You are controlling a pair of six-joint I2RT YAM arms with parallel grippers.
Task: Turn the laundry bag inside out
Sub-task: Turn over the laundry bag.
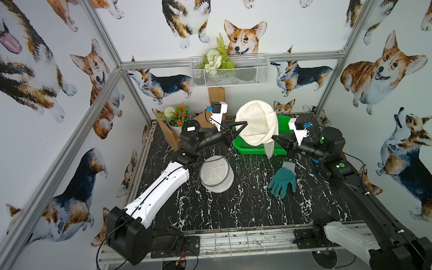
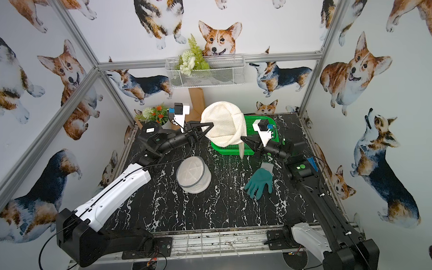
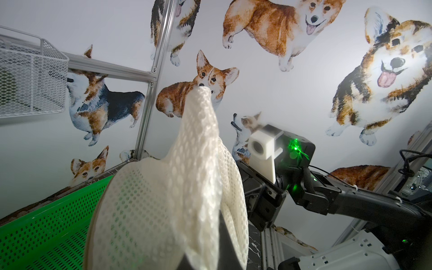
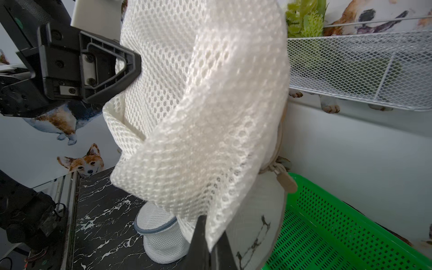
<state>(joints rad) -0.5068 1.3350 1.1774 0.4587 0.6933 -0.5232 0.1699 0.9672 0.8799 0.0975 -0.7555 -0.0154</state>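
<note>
Above green tray, laundry bag aloft, wall basket holding greenery

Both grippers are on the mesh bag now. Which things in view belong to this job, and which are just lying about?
In the job:
- laundry bag, held up in the air
- left gripper, shut on it
- right gripper, shut on it

Lying about:
- green tray
- teal glove
- round mesh pouch
- flower pot
- wire basket
</note>
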